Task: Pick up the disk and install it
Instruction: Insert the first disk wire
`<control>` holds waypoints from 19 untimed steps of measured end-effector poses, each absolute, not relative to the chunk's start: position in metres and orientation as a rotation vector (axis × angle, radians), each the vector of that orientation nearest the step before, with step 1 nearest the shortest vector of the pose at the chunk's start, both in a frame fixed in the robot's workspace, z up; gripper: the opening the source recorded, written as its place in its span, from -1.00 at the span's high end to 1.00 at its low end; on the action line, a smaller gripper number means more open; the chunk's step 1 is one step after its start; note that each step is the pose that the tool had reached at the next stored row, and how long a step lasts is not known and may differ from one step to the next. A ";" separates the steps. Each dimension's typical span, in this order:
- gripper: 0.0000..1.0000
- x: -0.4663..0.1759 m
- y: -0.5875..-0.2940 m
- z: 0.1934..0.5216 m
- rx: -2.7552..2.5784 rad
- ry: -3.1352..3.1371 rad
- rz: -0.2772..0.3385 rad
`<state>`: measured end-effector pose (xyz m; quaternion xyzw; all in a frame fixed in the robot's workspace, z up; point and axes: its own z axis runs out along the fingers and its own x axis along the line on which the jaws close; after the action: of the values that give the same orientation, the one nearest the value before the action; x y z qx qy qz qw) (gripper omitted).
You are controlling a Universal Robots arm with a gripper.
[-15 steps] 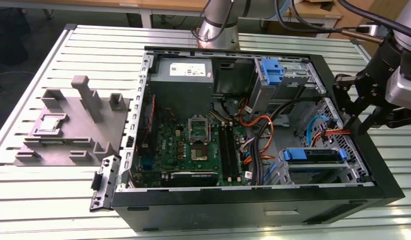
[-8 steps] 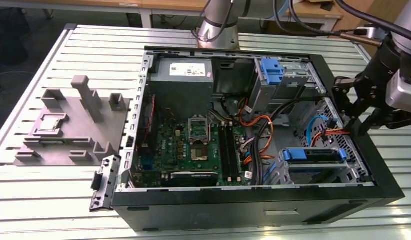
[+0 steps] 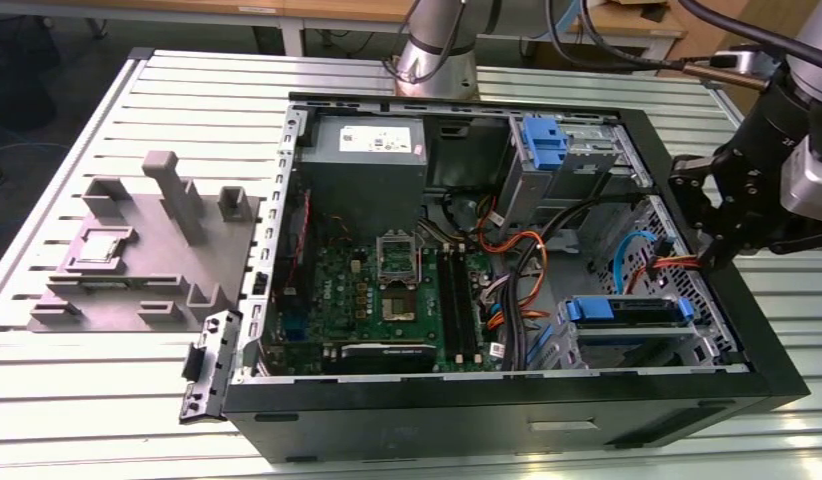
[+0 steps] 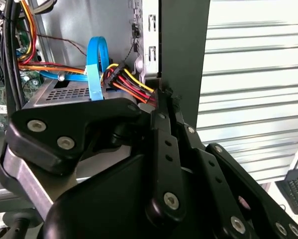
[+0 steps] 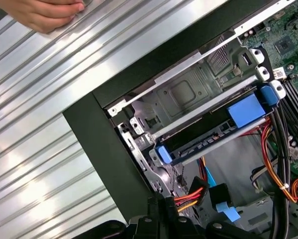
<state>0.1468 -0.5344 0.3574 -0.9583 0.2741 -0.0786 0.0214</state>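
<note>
Gripper (image 3: 721, 232) hovers at the case's (image 3: 771, 375) 3 o'clock wall, fingers closed; the disk (image 5: 208, 133) sits seated in its bay — approach should stay clear of the cables (image 4: 126, 82).

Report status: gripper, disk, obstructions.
Gripper at the case's wall on the exterior view's right, holding nothing visible. Disk seated in its bay. Cables beside gripper.

Computer case (image 3: 518, 410) black. Motherboard (image 3: 384, 290) green. Disk (image 3: 627, 312) blue-framed. Cables (image 4: 126, 82) orange, yellow, red, black. Flat cable (image 4: 94, 64) light blue. Counter (image 3: 118, 390) silver, ribbed. Fixture block (image 3: 131, 255) grey. Gripper (image 3: 718, 215) black.
</note>
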 end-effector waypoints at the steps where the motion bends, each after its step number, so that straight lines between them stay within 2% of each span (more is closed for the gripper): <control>1: 0.66 0.147 -0.534 0.357 -2.970 0.849 -0.244; 9: 0.66 0.147 -0.534 0.358 -2.973 0.850 -0.245; 11: 0.64 0.147 -0.534 0.357 -2.975 0.850 -0.246; 12: 0.51 0.147 -0.534 0.356 -2.976 0.850 -0.247; 19: 0.51 0.146 -0.534 0.353 -2.980 0.849 -0.265</control>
<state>0.1460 -0.5344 0.3525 -0.9581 0.2730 -0.0853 0.0157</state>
